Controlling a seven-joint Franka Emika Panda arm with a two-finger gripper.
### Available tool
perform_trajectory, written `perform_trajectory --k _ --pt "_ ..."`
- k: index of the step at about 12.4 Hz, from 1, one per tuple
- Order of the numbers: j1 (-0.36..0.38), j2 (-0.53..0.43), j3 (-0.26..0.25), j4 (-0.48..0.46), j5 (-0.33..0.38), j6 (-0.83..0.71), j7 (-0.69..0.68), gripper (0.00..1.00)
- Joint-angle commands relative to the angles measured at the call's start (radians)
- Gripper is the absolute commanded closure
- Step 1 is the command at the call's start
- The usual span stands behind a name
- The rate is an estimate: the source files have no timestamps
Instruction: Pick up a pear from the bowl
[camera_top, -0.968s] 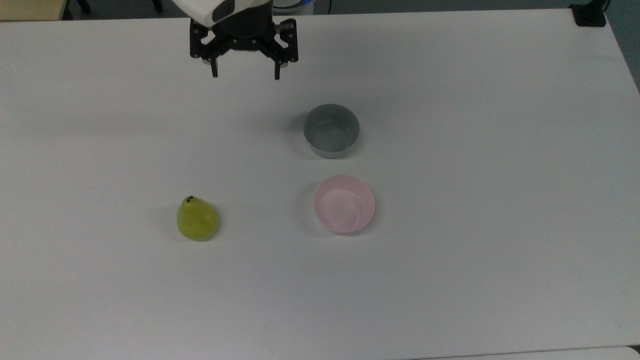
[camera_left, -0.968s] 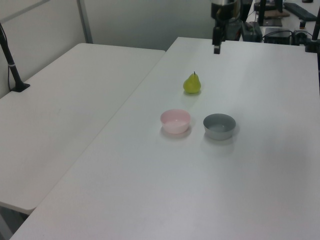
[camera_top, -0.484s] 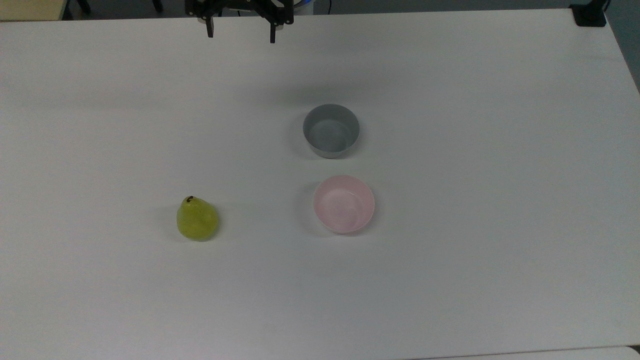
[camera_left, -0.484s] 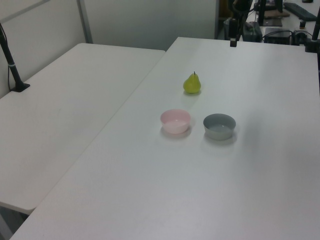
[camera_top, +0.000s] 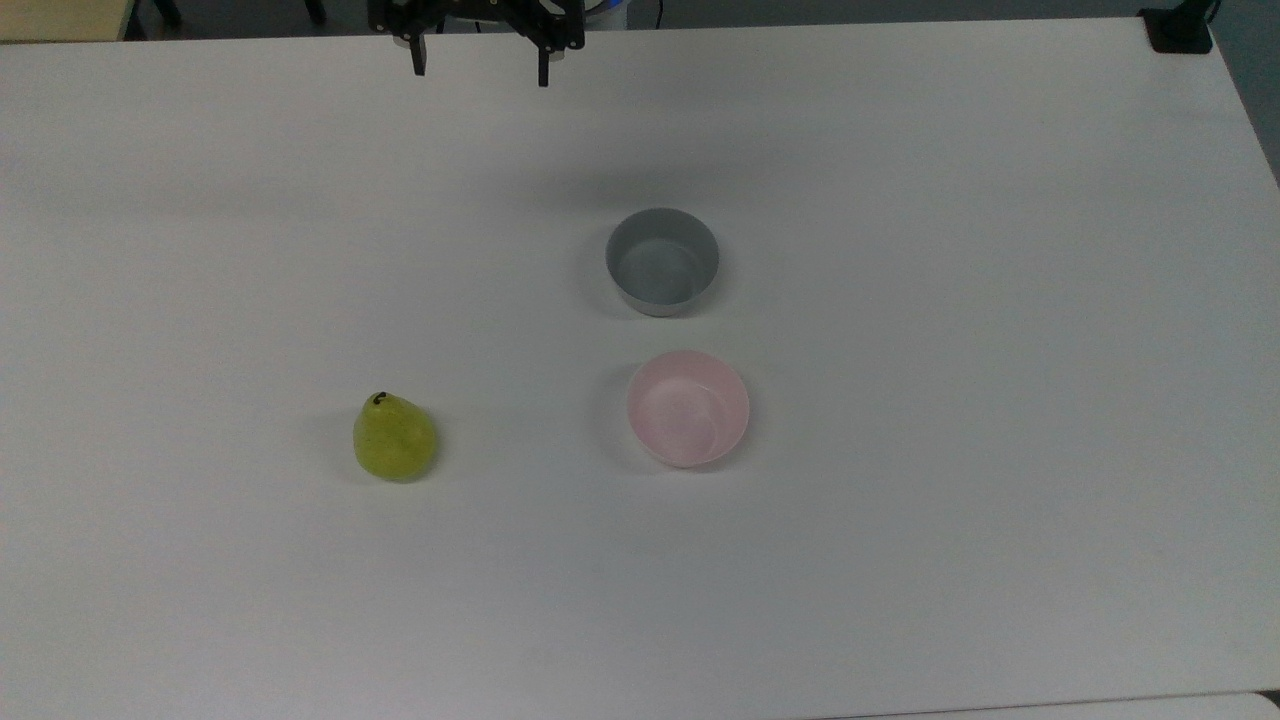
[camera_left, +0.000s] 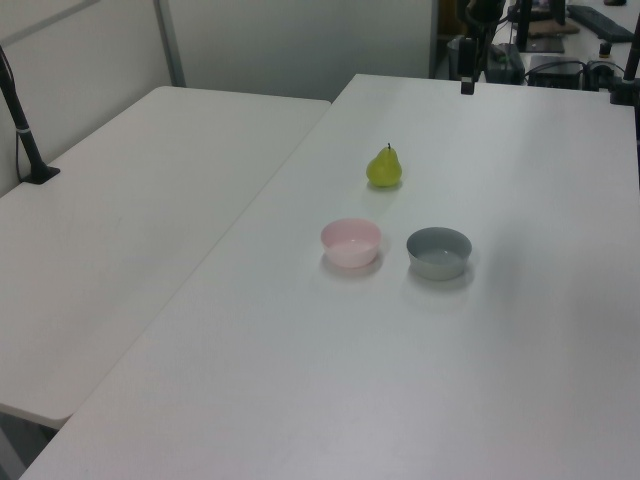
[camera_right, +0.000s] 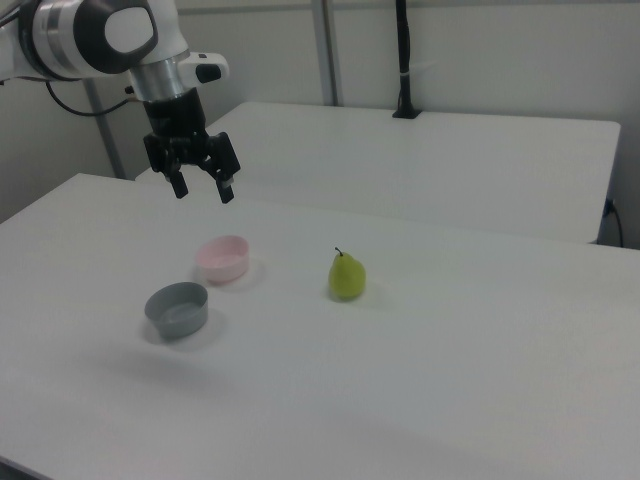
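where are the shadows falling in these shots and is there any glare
Top view: soft, diffuse shadows hug the pear and pink bowl; no hard glare on the table. Right view: a faint blurred shadow lies beside the grey bowl. Left view: lighting is even.

The white table (camera_top: 900, 560) looks matt and smooth. The pink bowl (camera_top: 688, 407) has a smooth inside with a slight sheen. The pear (camera_top: 394, 438) shows finely speckled skin.

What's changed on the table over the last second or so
The gripper, open and empty, pulled back toward the top view's upper edge, away from the bowls, then held there. It took hold of nothing. The pear stayed upright on the table, outside the pink bowl; the grey bowl stayed put.
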Motion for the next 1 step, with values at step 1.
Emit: perform_trajectory --k 1 --pt "0.001 -0.024 -0.004 -0.023 0.02 -0.014 0.015 0.0"
